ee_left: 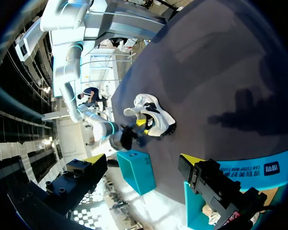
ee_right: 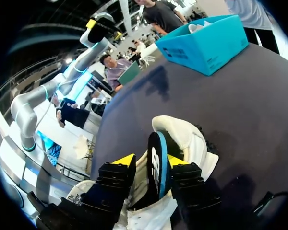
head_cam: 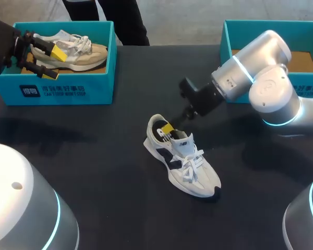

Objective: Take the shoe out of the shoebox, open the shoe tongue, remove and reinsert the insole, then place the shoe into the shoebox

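Note:
A white and navy shoe [head_cam: 183, 159] lies on the dark table, heel towards the back. Its black insole [ee_right: 156, 167] stands up between the fingers of my right gripper [head_cam: 169, 129], which sits at the shoe's opening. In the right wrist view one fingertip [ee_right: 175, 160] is against the insole and the other stands a little apart from it, so the right gripper [ee_right: 151, 162] is open. My left gripper [head_cam: 52, 62] hangs wide open over the left shoebox [head_cam: 68, 91], holding nothing. The shoe [ee_left: 151, 115] shows far ahead of the left gripper [ee_left: 140, 159].
The left teal shoebox holds a beige shoe [head_cam: 75, 52]. A second teal shoebox [head_cam: 240, 31] stands at the back right behind my right arm, its brown floor showing. Bare dark tabletop [head_cam: 94, 156] lies around the white shoe.

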You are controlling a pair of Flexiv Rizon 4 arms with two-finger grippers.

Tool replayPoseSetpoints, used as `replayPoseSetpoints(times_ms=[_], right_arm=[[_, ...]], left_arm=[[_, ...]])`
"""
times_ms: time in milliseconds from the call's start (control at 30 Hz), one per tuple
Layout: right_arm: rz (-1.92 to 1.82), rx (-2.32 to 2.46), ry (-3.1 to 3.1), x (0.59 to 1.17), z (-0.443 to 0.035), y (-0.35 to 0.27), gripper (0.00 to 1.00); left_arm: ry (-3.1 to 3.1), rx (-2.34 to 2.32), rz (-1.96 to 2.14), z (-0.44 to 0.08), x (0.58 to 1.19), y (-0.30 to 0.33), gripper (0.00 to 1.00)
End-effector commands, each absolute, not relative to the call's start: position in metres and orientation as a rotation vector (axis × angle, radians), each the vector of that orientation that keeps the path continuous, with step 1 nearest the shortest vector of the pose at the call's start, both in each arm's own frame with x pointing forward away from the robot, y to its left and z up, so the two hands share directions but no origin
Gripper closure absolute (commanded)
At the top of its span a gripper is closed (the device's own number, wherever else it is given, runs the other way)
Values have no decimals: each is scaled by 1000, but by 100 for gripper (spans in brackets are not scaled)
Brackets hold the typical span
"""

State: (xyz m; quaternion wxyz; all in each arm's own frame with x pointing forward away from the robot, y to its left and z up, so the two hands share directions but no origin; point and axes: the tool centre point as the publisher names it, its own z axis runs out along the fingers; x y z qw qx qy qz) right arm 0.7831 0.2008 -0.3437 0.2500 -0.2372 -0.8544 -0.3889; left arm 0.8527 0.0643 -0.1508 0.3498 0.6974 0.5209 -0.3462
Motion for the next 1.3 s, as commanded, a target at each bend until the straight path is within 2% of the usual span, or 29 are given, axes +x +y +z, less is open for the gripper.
replayPoseSetpoints(times_ms=[33,100,200,233,333,1300], right_arm=[[-1055,-644,-2343,784,-337,205,56],[-1054,-635,-2349,786,-336,207,58],[-1051,-625,-2353,790,-336,211,67],[-1050,-623,-2353,791,-337,212,78],[-1048,-619,-2354,793,-338,213,100],[-1054,-698,-2344,783,-355,202,100]], left_arm=[[1348,1807,-895,-151,853,64,0],[1348,1807,-895,-151,853,64,0],[1348,1807,-895,-151,853,64,0],[1348,1807,-895,-151,853,64,0],[1348,1807,-895,-151,853,64,0],[1348,1807,-895,-151,853,64,0]])
